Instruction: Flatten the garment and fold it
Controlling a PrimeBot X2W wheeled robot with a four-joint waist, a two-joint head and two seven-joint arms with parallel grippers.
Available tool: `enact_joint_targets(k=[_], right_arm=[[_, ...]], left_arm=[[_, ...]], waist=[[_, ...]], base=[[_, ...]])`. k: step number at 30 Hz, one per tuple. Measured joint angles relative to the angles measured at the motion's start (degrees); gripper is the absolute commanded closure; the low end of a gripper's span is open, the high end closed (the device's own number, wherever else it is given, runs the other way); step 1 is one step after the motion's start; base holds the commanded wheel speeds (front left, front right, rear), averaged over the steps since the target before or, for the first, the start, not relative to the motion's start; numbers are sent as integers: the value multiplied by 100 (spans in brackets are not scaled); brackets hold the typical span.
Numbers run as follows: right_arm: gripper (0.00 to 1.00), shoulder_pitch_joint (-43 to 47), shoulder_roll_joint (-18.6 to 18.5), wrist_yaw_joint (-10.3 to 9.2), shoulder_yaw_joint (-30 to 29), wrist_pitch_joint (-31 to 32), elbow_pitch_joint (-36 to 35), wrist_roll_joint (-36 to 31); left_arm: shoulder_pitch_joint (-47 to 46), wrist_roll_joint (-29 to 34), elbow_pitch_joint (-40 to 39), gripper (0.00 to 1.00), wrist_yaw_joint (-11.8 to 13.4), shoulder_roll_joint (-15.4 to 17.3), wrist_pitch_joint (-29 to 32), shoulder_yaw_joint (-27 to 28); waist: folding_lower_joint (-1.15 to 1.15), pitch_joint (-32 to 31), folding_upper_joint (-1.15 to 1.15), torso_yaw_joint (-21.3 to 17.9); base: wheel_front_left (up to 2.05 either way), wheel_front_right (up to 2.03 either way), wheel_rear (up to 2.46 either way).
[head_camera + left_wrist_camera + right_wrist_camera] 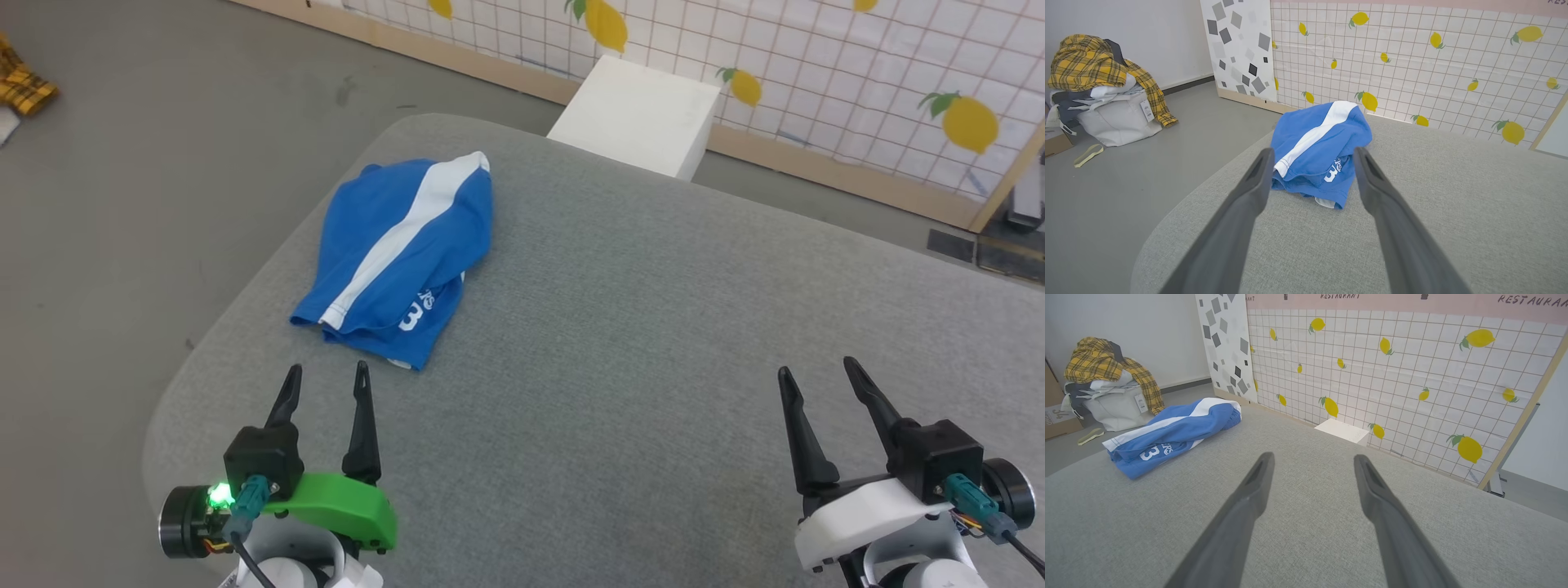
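Note:
The garment (400, 253), bright blue shorts with a white side stripe and a white "3", lies bunched and doubled over at the left of the grey padded table (653, 343). My left gripper (326, 374) hovers open just short of the garment's near hem, touching nothing. In the left wrist view the garment (1318, 151) sits straight ahead between and beyond the fingers. My right gripper (816, 366) stands open over bare table at the right, far from the garment. The right wrist view has the garment (1171, 435) off to the left.
A white box (641, 114) stands beyond the table's far edge, against a lemon-print grid wall (857, 73). On the grey floor to the left, a pile of clothes with a yellow plaid shirt (1098, 69) rests on a pale bag. The table's rounded corner (175, 408) is near my left gripper.

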Motion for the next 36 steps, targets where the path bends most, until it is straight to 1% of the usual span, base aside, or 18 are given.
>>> enact_joint_targets(k=[27,36], right_arm=[[0,-2,4,0,-13,-102,-43,7],[0,-3,8,0,-14,-162,-29,25]], left_arm=[[1,-261,180,0,141,-33,-331,-102],[1,-343,213,0,196,-41,-430,-112]], waist=[[0,85,0,822],[-1,108,0,1038]], base=[[0,0,0],[0,0,0]])
